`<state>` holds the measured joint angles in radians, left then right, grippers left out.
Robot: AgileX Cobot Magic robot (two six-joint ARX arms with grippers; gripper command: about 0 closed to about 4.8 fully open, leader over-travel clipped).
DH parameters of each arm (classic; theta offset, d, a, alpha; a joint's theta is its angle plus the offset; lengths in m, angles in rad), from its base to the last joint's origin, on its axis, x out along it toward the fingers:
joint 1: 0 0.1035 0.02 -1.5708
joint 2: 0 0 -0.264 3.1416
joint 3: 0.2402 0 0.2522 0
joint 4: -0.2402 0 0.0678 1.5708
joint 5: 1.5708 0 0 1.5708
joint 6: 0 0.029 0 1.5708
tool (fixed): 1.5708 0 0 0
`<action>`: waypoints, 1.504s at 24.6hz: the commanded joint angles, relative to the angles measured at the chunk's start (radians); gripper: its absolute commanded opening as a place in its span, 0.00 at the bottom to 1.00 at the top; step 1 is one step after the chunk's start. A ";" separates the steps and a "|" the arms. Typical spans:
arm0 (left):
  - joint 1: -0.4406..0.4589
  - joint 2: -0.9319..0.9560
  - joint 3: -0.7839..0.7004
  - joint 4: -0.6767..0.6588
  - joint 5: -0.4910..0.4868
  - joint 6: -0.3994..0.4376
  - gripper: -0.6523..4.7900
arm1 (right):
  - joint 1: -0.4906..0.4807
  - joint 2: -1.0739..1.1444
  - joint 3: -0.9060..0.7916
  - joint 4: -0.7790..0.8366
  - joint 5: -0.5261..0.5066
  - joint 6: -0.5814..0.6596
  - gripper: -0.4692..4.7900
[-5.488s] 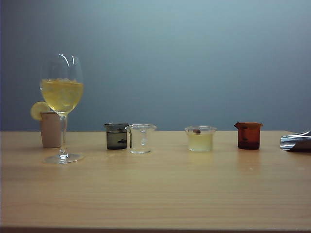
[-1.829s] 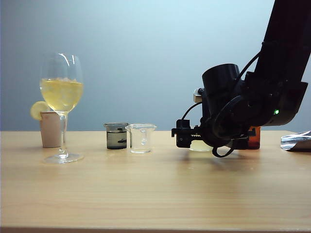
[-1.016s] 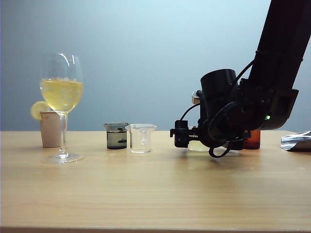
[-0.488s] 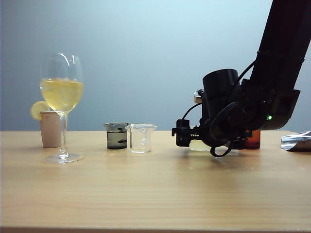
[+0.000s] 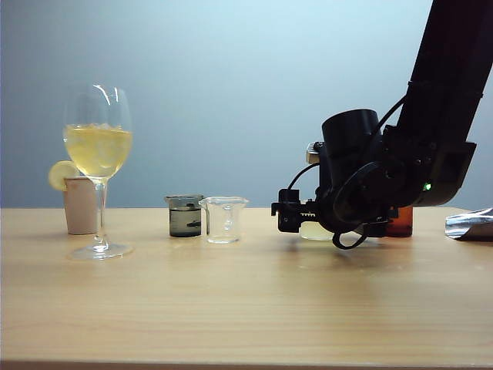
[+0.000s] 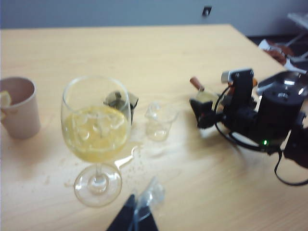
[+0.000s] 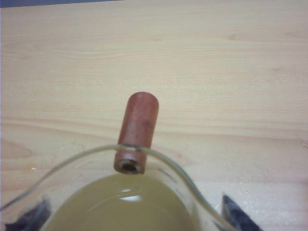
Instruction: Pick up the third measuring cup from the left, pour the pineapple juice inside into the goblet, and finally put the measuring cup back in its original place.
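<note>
Two grippers: right gripper (image 7: 132, 216) wide open, fingers either side of the squat clear measuring cup (image 7: 120, 192), grip unconfirmed.
Cup: on wooden table (image 5: 246, 301), holding pale yellow juice (image 7: 122, 207).
Left gripper (image 6: 137, 219): near tall stemmed goblet (image 6: 96, 130), closed and empty.

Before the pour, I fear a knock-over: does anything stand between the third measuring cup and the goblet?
Yes. Between the third measuring cup, bracketed by the open right gripper, and the goblet stand a clear beaker and a dark beaker.

Juice-filled third measuring cup (image 7: 120, 202) upright between open tool (image 7: 134, 216) fingers
</note>
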<state>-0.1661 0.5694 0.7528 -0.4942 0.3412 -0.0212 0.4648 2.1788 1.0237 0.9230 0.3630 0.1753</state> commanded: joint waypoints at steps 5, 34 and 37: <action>0.001 -0.002 0.004 -0.006 0.010 0.010 0.11 | 0.001 -0.002 0.003 0.016 -0.003 0.001 0.85; 0.001 -0.002 0.004 0.026 0.019 0.010 0.11 | 0.001 -0.117 0.003 0.019 -0.037 -0.026 0.09; 0.001 -0.002 0.004 0.029 0.019 0.009 0.11 | 0.001 -0.177 0.003 -0.022 -0.078 -0.026 0.09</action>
<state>-0.1661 0.5690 0.7528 -0.4877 0.3561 -0.0162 0.4644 2.0384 1.0218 0.8814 0.3096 0.1513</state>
